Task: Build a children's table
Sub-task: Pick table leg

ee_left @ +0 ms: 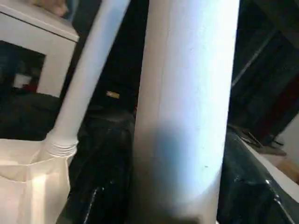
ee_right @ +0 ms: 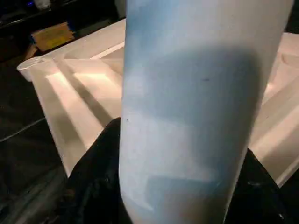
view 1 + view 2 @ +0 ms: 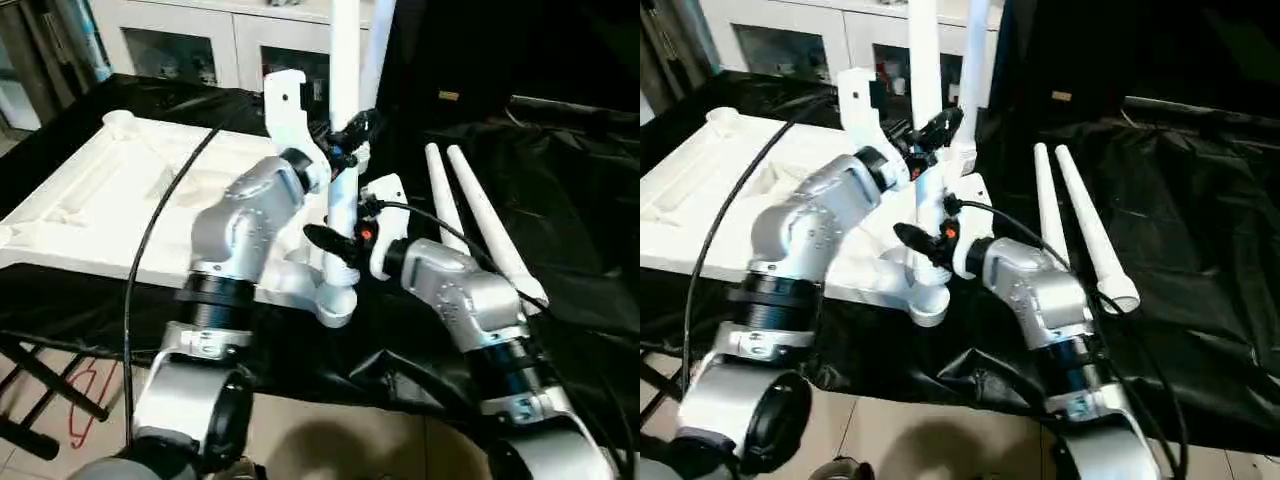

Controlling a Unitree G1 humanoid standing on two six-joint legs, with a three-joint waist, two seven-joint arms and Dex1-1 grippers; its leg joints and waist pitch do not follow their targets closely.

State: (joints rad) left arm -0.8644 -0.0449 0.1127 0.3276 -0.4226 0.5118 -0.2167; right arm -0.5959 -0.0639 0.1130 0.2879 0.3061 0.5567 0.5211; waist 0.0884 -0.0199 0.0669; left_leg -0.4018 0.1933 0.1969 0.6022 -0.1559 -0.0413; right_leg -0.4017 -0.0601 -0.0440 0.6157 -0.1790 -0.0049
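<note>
The children's table top (image 3: 100, 200) lies ribbed side up on black cloth. One white leg (image 3: 343, 60) is held upright just above the near right corner socket (image 3: 338, 300). My left gripper (image 3: 347, 135) is shut on this leg higher up, and my right gripper (image 3: 338, 243) is shut on it just above the socket. The held leg (image 1: 187, 93) looms close in the left wrist view. In the right wrist view the same leg (image 2: 196, 93) sits between dark fingers (image 2: 100, 177). A second leg (image 3: 378, 40) stands upright in the far right corner. Two loose legs (image 3: 445, 200) (image 3: 490, 225) lie on the cloth to the right.
A white cabinet with glass doors (image 3: 200, 40) stands behind the table top. A black cable (image 3: 160, 220) runs across the top along my left arm. Black stand legs (image 3: 40, 390) and red marks lie on the floor at the lower left.
</note>
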